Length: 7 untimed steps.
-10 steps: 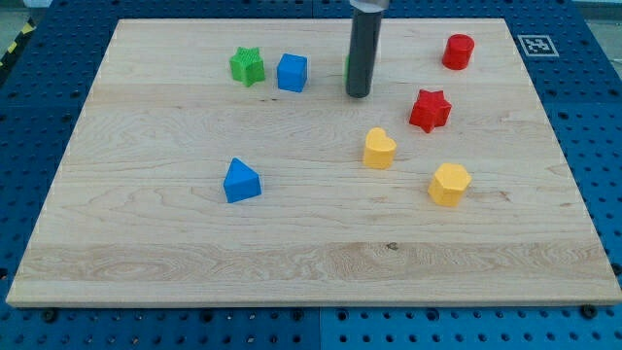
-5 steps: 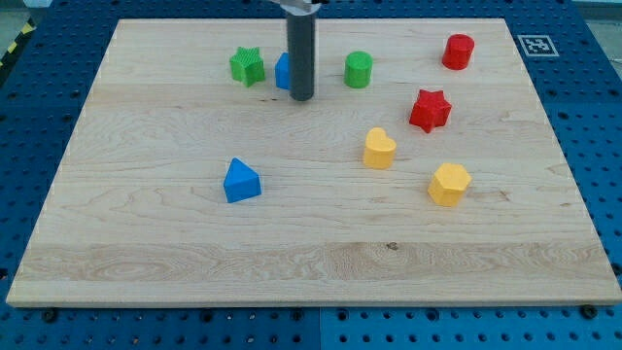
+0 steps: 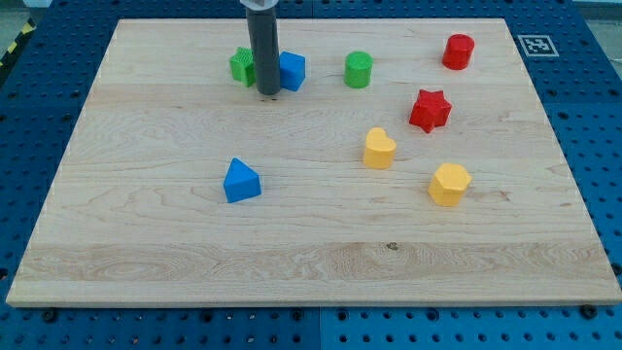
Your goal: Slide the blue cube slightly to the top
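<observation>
Tip (image 3: pixel 268 92) sits on the bench (image 3: pixel 146 243) near the view's top, between the green star (image 3: pixel 239 66) on the view's left and the blue cube (image 3: pixel 292 71) on the view's right, just beside both; the rod hides part of each. No gripper on this rig, so you get no open/closed state. You'll see the green cylinder (image 3: pixel 359 69) right of the cube, red cylinder (image 3: pixel 459 51) top right, red star (image 3: pixel 430 110), yellow heart (image 3: pixel 379 149), yellow hexagon (image 3: pixel 449 184), blue triangular block (image 3: pixel 241 181) lower left of centre
</observation>
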Motion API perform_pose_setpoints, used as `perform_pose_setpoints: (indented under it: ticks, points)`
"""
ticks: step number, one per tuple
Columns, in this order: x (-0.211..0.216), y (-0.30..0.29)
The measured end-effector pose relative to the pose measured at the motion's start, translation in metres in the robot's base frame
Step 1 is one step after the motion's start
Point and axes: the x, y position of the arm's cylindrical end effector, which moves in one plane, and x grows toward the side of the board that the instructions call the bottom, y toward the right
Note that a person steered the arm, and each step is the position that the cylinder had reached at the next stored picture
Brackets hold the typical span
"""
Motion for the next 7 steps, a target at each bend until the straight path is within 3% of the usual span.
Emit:
perform_pose_setpoints:
  ticks: [6, 7]
  points:
    - [-0.006, 0.035]
    - [0.009, 0.008]
